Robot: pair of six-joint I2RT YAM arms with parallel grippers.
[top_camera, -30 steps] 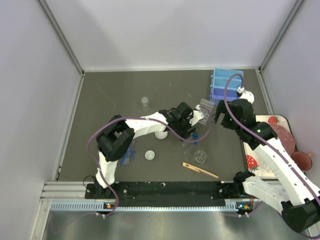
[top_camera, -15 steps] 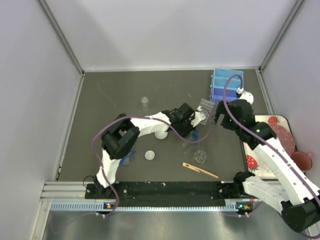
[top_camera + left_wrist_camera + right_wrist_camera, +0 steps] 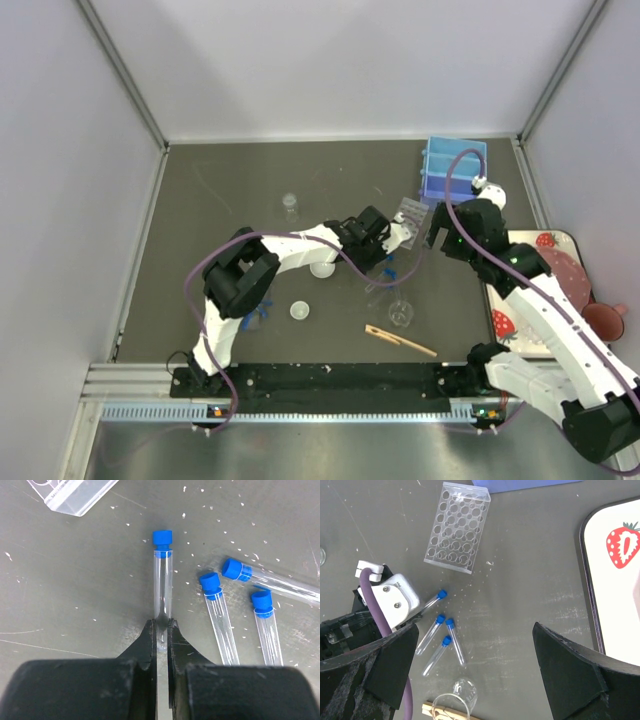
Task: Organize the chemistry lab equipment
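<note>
My left gripper (image 3: 162,630) is shut on the lower end of a clear tube with a blue cap (image 3: 162,575) that lies on the dark table. Three more capped tubes (image 3: 218,615) lie just to its right. A corner of the clear tube rack (image 3: 75,495) shows ahead on the left. In the top view the left gripper (image 3: 385,262) is low at the table's middle, next to the rack (image 3: 410,215). My right gripper (image 3: 485,680) hangs open and empty above the tubes (image 3: 455,640) and the rack (image 3: 457,527).
A blue box (image 3: 450,170) stands at the back right. Beakers (image 3: 290,205) (image 3: 401,315), two round dishes (image 3: 299,311), a wooden clip (image 3: 400,340) and blue tweezers (image 3: 255,310) lie scattered. The strawberry-print tray (image 3: 503,318) sits at the right edge.
My left gripper has closed from open onto the tube and lowered slightly toward the table. The right arm has stayed still.
</note>
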